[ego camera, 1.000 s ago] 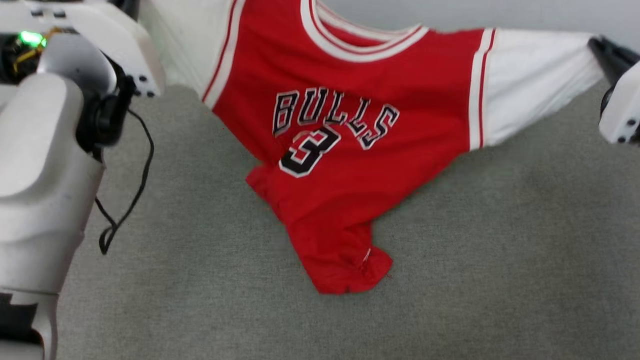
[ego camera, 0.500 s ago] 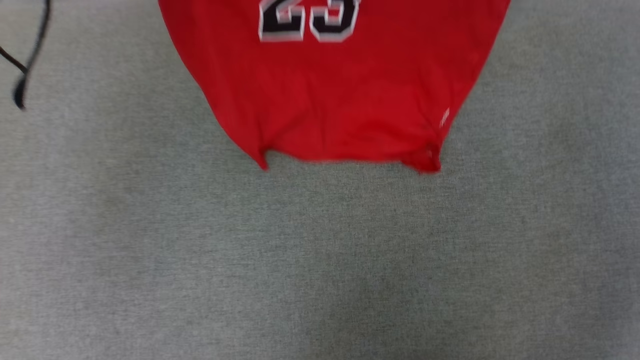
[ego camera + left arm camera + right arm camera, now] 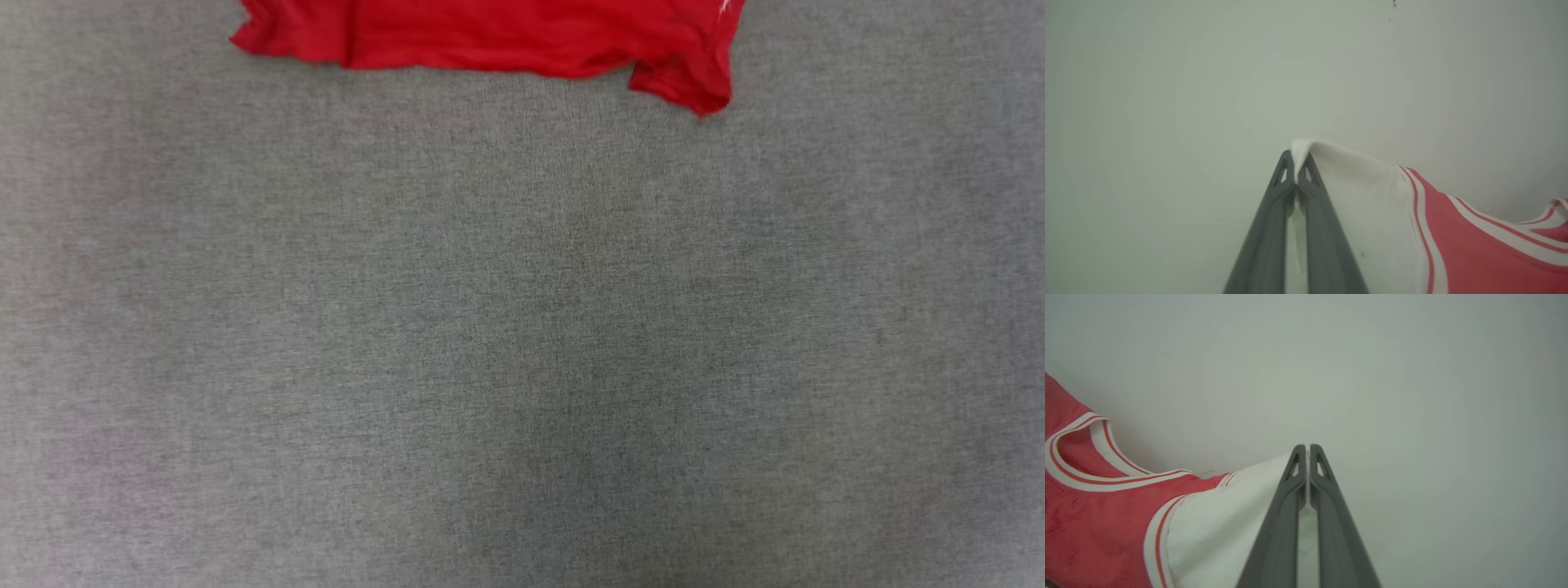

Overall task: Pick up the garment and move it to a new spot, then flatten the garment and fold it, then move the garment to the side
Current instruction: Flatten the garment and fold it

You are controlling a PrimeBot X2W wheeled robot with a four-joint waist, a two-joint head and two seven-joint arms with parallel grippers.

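The jersey (image 3: 490, 37) has its hem at the far end of the head view, over the cloth-covered surface (image 3: 522, 327) that stretches out in front of it. The left gripper (image 3: 1295, 163) pinches one sleeve tip, with the jersey trailing to its right. The right gripper (image 3: 1307, 451) pinches the other sleeve, with the jersey to its left.

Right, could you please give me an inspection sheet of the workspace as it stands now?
Surface: grey fabric surface, flat, faint shadow near the middle.
Job's things: jersey, red hem along the head view's top edge, its right corner crumpled; a white sleeve pinched at each end.
Clutter: nothing seen.
Grippers: left gripper shut on one white sleeve tip; right gripper shut on the other sleeve's edge.
Cables: nothing seen.
Surroundings: plain pale wall behind both grippers.
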